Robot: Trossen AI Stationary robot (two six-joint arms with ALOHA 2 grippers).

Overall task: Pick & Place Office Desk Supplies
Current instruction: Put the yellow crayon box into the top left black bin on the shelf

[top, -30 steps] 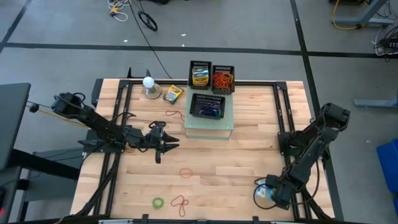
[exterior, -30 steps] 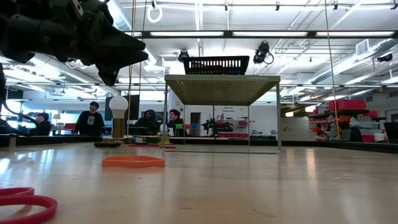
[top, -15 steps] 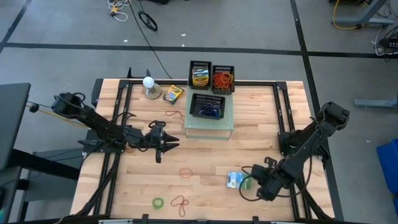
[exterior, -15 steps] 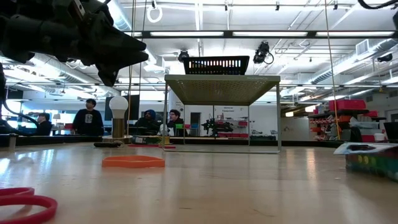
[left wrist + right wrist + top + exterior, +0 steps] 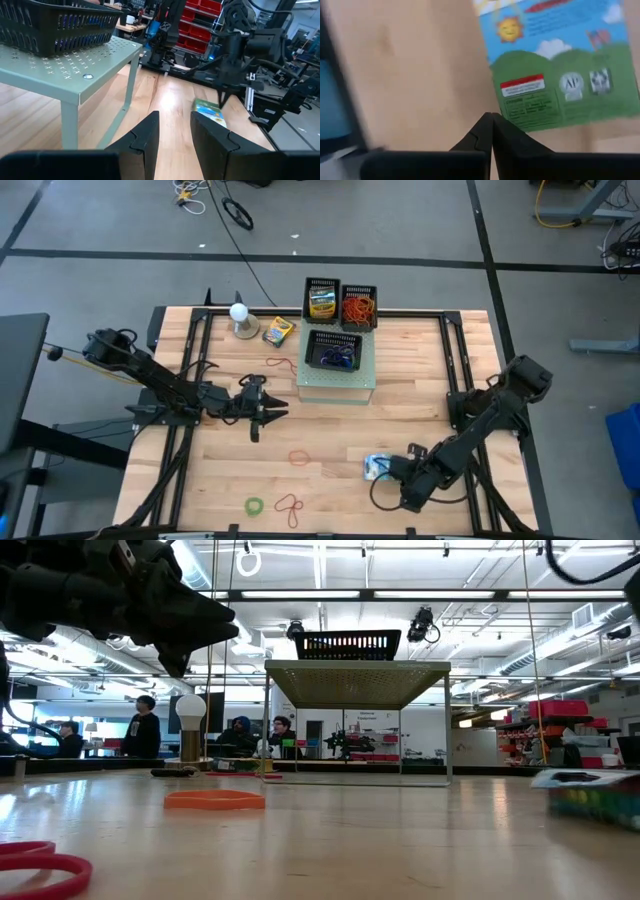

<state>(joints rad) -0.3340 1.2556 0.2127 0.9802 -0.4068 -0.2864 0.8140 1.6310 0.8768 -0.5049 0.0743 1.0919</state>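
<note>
Lying flat, packet [image 5: 377, 467] runs lengthwise across table; right tool [image 5: 392, 471] closed, empty.

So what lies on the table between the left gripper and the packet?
In the high view, one orange rubber band lies between the left gripper and the packet.

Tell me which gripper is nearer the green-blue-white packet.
Right. The right gripper is shut right at the packet; the left gripper hovers well away, beside the green stand.
</note>
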